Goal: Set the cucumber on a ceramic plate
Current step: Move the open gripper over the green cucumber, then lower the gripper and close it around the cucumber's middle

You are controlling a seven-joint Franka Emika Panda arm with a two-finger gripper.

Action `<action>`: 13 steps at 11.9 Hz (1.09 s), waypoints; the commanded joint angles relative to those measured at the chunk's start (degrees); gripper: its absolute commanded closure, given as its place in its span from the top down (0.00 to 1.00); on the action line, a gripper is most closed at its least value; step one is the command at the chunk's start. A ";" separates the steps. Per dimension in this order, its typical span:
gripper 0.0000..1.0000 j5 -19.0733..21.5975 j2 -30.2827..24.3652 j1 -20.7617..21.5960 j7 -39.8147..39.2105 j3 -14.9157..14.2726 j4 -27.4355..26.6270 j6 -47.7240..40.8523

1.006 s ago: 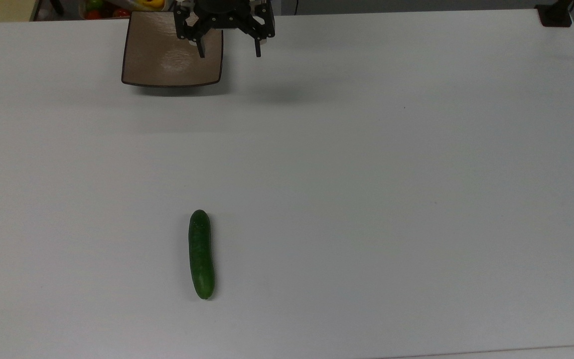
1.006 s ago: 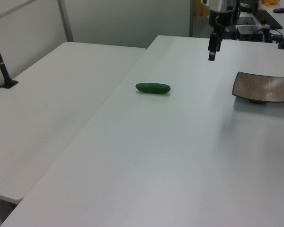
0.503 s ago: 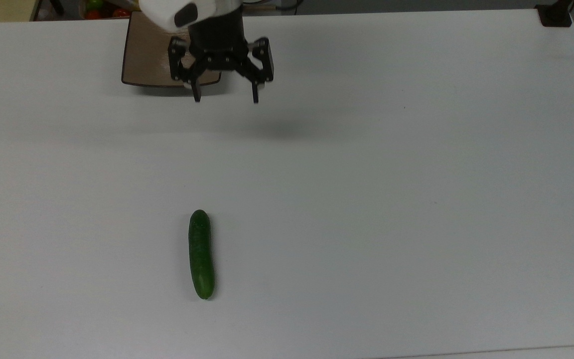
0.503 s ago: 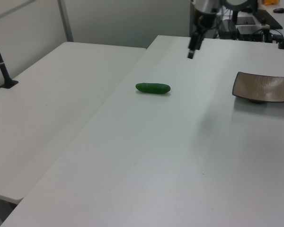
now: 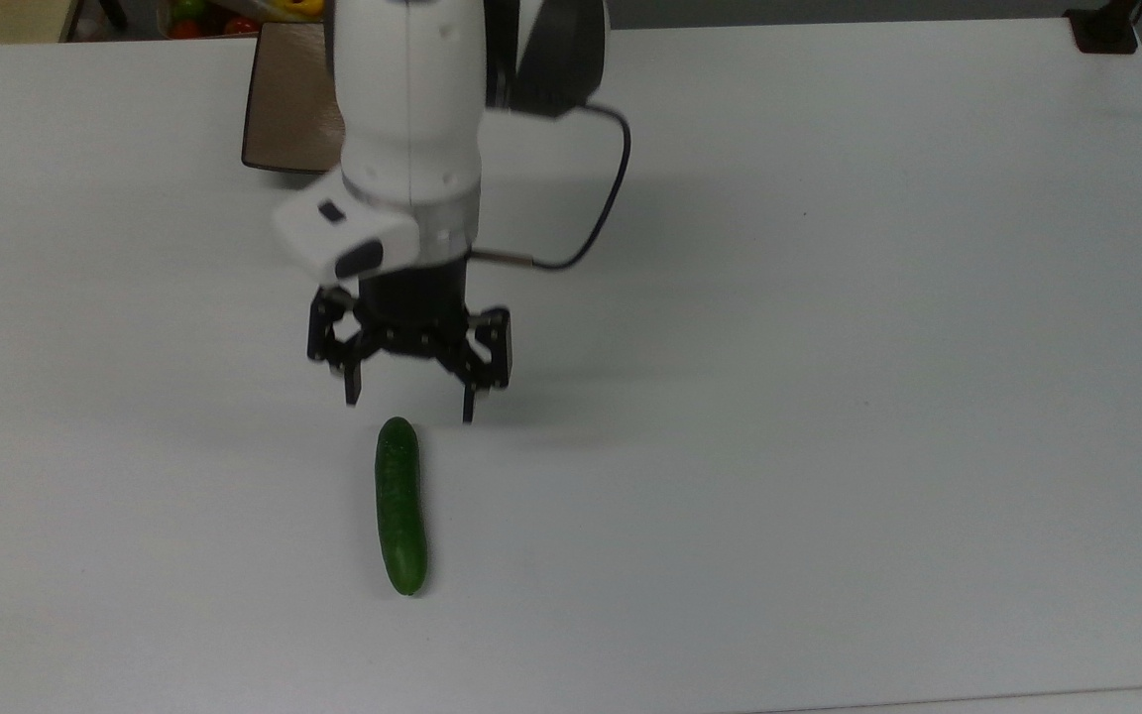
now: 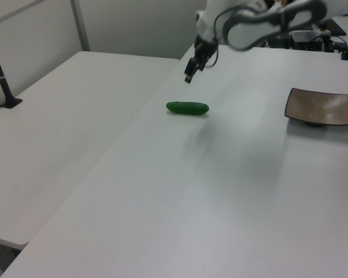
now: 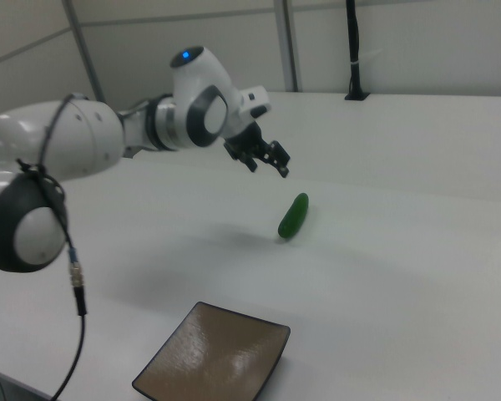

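Nearest in the top view, the cucumber [image 5: 400, 506] lies flat on the white table [image 5: 829, 397], its length running up and down the picture, with bare tabletop all around it. It is dark green and glossy, with rounded ends. Just beyond its upper end hangs the gripper [image 5: 408, 402], black, with its two fingers [image 5: 352, 385] spread wide apart and nothing between them. The fingertips point down toward the table on either side of the cucumber's upper tip, without touching it. In the left view the gripper [image 6: 189, 74] sits above and just behind the cucumber [image 6: 187, 108], clearly off the table, and a soft shadow falls on the tabletop to the left view's right of the cucumber. The right view shows the gripper [image 7: 268, 163] in the air above the cucumber [image 7: 293, 215], carried by the white arm [image 7: 108, 138] that reaches in from the right view's left. A black cable [image 5: 599, 213] loops from the wrist. Farther back in the top view, the ceramic plate [image 5: 285, 109] stands near the table's far edge, brownish-tan with a dark rim, partly hidden by the arm [image 5: 410, 109] and well apart from the cucumber.
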 commanded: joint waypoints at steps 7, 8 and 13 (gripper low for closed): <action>0.48 -26.54 18.34 -1.24 11.90 0.19 9.40 6.42; 0.26 -26.81 18.34 -1.68 14.01 0.19 9.40 6.50; 0.15 -26.81 17.20 -1.95 14.03 0.37 9.22 6.50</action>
